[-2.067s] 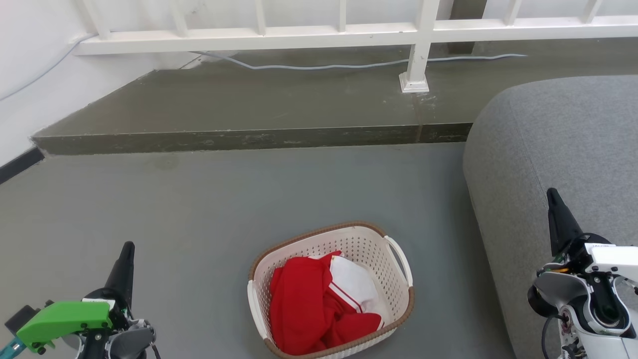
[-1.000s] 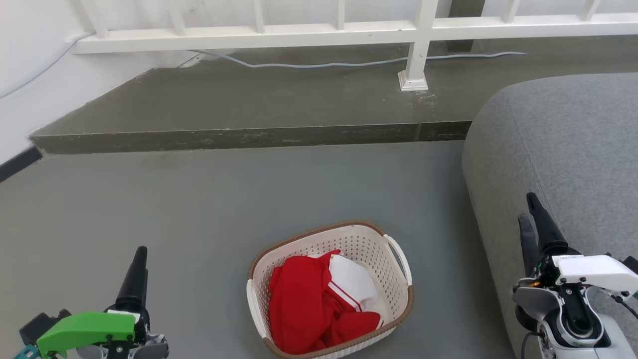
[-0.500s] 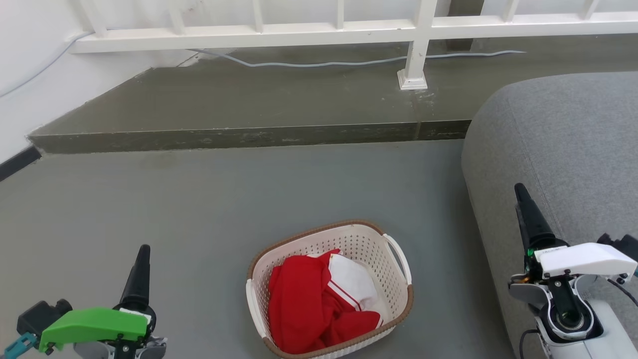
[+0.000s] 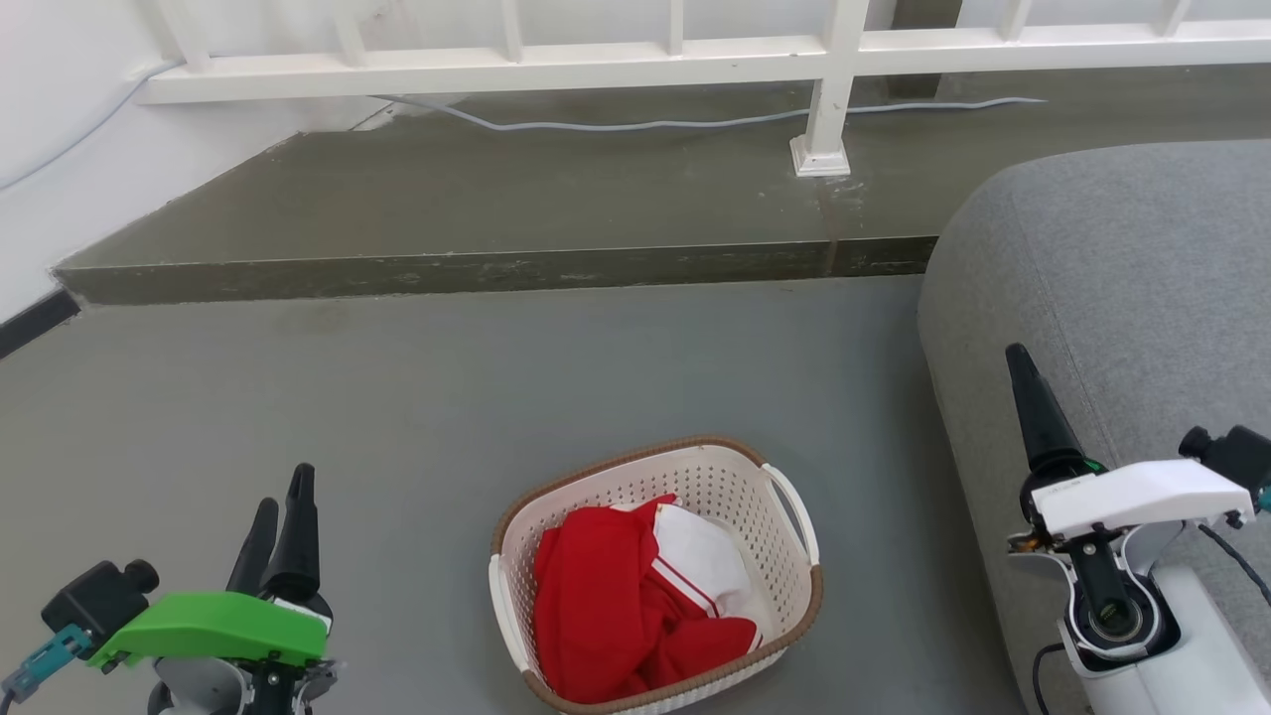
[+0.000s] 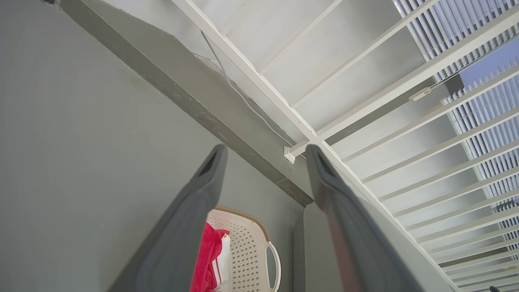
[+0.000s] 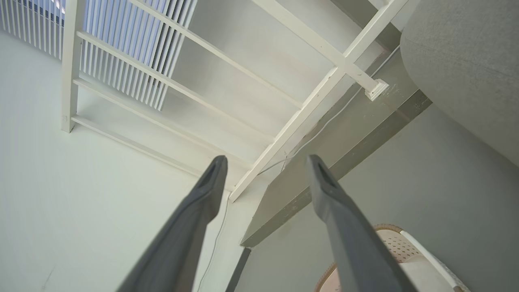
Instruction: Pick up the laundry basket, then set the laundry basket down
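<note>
The laundry basket [image 4: 737,494] stands on the grey floor at bottom centre, cream-white and perforated, with a brown rim and white side handles. Red and white clothing [image 4: 616,606] lies inside it. My left gripper [image 4: 284,491] hangs open to the basket's left, well apart from it, fingers pointing up the view. In the left wrist view the left gripper [image 5: 266,148] holds nothing, and the basket [image 5: 247,247] shows low between its fingers. My right gripper [image 4: 1023,369] is right of the basket, in front of the sofa. Its wrist view shows the right gripper [image 6: 265,158] open and empty, with the basket's corner [image 6: 399,247] low down.
A grey sofa [image 4: 1122,278] fills the right side, close to the basket. Behind the floor runs a raised concrete step [image 4: 496,268] with a white railing [image 4: 596,62], its post foot [image 4: 819,157] and a grey cable [image 4: 645,126]. A white wall [image 4: 60,179] stands at the left.
The left gripper has crept up and right and turned, so both fingers now show. The right gripper has moved up and left, turning so one finger shows. The basket has stayed put.
</note>
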{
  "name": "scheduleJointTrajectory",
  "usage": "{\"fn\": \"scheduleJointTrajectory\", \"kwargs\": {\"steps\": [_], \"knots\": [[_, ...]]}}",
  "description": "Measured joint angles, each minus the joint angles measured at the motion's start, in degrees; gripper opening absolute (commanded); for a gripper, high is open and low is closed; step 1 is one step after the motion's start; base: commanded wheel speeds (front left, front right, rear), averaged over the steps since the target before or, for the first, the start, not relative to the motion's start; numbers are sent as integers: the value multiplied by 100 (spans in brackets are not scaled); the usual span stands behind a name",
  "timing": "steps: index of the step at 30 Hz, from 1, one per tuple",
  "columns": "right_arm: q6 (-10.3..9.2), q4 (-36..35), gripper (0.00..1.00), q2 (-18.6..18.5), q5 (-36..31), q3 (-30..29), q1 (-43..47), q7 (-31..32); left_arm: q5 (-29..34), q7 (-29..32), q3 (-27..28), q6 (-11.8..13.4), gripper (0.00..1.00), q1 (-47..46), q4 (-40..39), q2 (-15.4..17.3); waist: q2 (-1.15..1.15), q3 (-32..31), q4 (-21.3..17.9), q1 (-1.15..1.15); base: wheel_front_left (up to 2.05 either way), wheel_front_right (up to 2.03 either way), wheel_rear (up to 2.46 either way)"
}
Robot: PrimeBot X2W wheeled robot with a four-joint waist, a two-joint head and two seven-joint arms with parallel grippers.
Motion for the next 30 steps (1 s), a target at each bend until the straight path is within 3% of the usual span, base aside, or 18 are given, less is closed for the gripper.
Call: {"fn": "scheduleJointTrajectory", "kwargs": {"steps": [30], "knots": [[-66,-22,100,68,-2724,296,-176,-598,2455,-608,-236,44,100,-30,-167,-121,0,41,-18,0,0,0,0]]}}
